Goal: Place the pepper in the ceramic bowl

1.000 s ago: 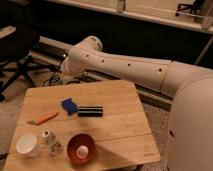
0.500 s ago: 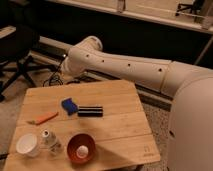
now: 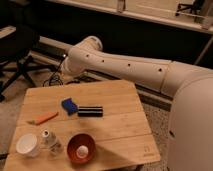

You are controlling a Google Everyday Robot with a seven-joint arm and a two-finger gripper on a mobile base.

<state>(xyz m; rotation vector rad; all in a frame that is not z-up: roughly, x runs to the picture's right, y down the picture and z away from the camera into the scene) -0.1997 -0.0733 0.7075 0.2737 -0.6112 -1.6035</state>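
- Looking at the layout first: the pepper [image 3: 43,118] lies flat on the left part of the table [image 3: 120,127], well apart from the robot arm [image 3: 125,70], which hangs folded beyond the table's far edge.
- The tool itself isn't in sight. It's somewhere past the bend of the arm, off the table, with its fingers pressed together and nothing in them as far as I can judge.
- The key relation: the pepper sits toward the near-left of the table from the arm's bend, so my guess is the reach has to come forward and down over the far edge.
- The pepper's long axis runs almost left to right, with the paler tip pointing left and slightly toward the near edge. Fingers closing across that axis look like the sensible grab.
- The pepper is slim, orange, smooth and tapering, a bit carrot-like.
- The ceramic bowl [image 3: 73,146] is near the front edge, to the right of the pepper. It's round, rust-red and glossy inside, and there's a small white lump in it that I can't identify.
- Between them stands a small clear bottle [image 3: 50,141], with a white cup [image 3: 27,145] just beside it.
- A blue block [image 3: 69,105] and a black bar [image 3: 90,110] lie mid-table, close together.
- The table top is pale slatted wood, bamboo by the look of it.
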